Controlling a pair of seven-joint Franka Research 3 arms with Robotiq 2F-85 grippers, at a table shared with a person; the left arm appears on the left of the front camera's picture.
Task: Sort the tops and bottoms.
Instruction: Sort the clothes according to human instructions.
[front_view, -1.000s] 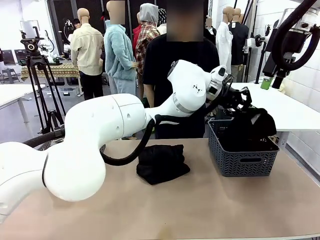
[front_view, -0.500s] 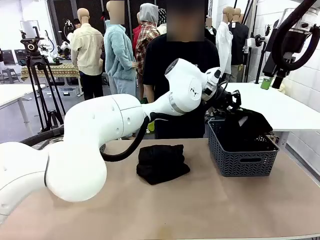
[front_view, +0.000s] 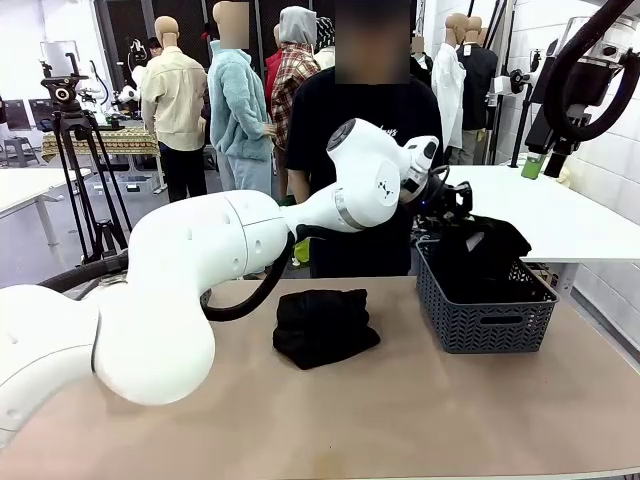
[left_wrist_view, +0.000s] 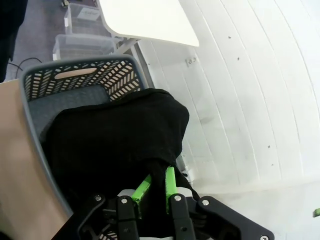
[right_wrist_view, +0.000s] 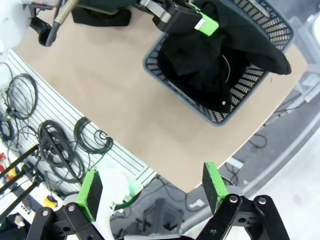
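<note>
2 blk bottoms (front_view: 325, 327) (front_view: 478, 258), 1 basket (front_view: 487, 325)

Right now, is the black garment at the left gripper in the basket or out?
Partly in: the black garment heaps above the basket rim, one fold over the edge, left gripper pinching it.

1. Front view: fixed camera at the robot's edge of the tan flat table top (front_view: 400, 400). It faces level across the table toward a person in a black shirt (front_view: 365, 130) on the far side, at middle distance.
2. Left wrist view: very near. It looks along the left gripper (left_wrist_view: 159, 172), whose pads pinch a black cloth garment (left_wrist_view: 115, 145), down into the grey lattice plastic basket (left_wrist_view: 120, 82).
3. Right wrist view: high and well apart from the table. It looks steeply down between the wide-spread pads of the right gripper (right_wrist_view: 151, 172).
4. Shared ground: all three views take in the basket and its black cloth garment. The front and right wrist views also share the table top and a second black garment (front_view: 325, 325) folded on it.
</note>
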